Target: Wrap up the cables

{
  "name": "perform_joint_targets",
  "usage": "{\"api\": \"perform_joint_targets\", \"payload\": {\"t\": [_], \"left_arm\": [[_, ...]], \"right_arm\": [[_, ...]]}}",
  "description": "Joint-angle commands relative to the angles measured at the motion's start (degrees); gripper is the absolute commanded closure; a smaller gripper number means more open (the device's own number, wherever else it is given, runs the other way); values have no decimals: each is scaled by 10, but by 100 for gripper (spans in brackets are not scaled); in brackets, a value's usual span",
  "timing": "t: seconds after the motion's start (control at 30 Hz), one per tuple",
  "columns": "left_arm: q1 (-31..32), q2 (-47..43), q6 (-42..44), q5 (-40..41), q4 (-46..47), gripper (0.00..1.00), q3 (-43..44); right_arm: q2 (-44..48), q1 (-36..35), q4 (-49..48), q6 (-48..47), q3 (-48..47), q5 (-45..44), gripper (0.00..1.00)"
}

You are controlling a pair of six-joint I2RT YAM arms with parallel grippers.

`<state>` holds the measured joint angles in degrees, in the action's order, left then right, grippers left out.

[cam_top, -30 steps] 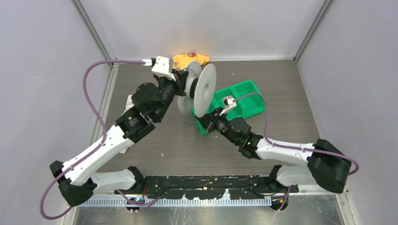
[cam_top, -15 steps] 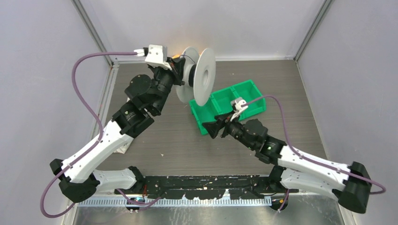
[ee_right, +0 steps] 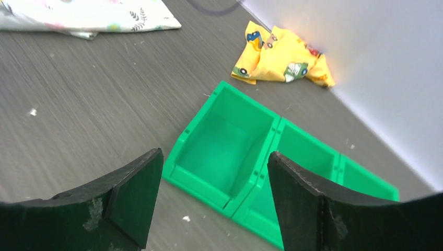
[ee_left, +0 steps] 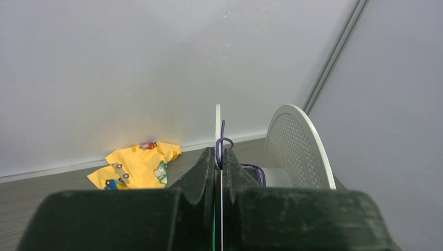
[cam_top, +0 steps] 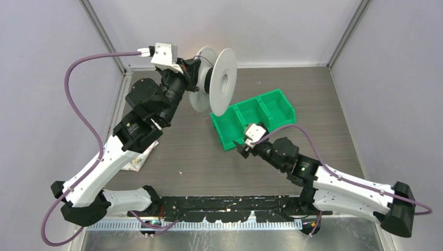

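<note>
Above left pincer [ee_left: 218, 158], cable loop [ee_left: 223, 141], beside spool [ee_left: 299, 144]

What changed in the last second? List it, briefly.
The left gripper lifted the spool toward the far wall, still clamped on its flange. The right gripper opened and drew back from the spool. The bin stayed put.

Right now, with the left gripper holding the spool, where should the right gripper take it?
Probably the rim of the spool's free flange, approached from the right: it is a thin upright disc, and the left gripper clamps the other flange.
</note>
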<state>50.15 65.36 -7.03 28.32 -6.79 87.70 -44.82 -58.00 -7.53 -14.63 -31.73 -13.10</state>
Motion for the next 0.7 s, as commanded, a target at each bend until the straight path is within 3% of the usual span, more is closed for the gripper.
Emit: {"api": "perform_joint_targets", "payload": {"t": [0.0,0.17,0.27,0.67], "left_arm": [[-1,-8,-2,-5,18,100,29],[-1,-5,-8,-7,2,100,35],[-1,-6,-14,-14,-4,100,40],[-1,-10,-11,-18,-5,99,38]], "right_arm": [[-107,-58,-153,-203,4,-70,22],[-278,-101,-331,-379,22,-175,17],[-339,-104,-426,-404,20,-198,16],[-528,-117,-611,-511,-31,-238,11]]}}
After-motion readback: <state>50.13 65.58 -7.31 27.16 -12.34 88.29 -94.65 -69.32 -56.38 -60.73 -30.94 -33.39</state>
